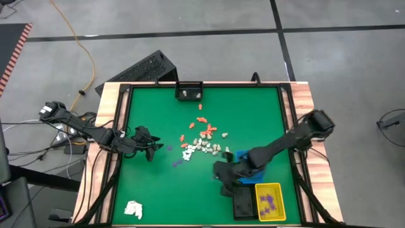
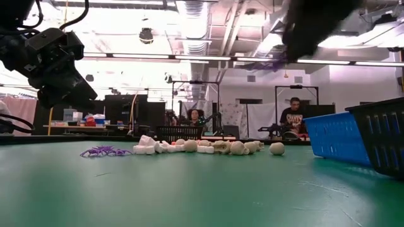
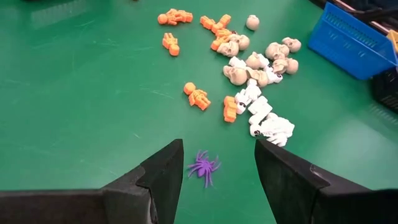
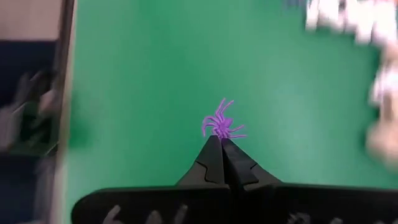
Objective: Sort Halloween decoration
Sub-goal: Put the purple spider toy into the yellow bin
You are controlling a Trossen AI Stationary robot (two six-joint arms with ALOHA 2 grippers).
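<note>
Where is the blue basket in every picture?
High view: the blue basket sits right of the middle, partly under the right arm.
Low view: it is at the right side.
Left wrist view: it is in the top right corner.
Right wrist view: I cannot make it out.
Shared landmark: the cream skulls lie next to it.

Light falls evenly from ceiling strip lamps [image 2: 189, 58], which blow out to white glare across the top of the low view, so the arm [image 2: 50, 60] hanging there shows only as a dark silhouette. The green mat [image 1: 158, 190] is brightly and flatly lit from above, with only faint, soft shadows under the small figures [image 3: 261, 74]. The right wrist view is smeared with blur, its edges worst, though the purple spider [image 4: 221, 124] at its middle stays fairly clear.
</note>
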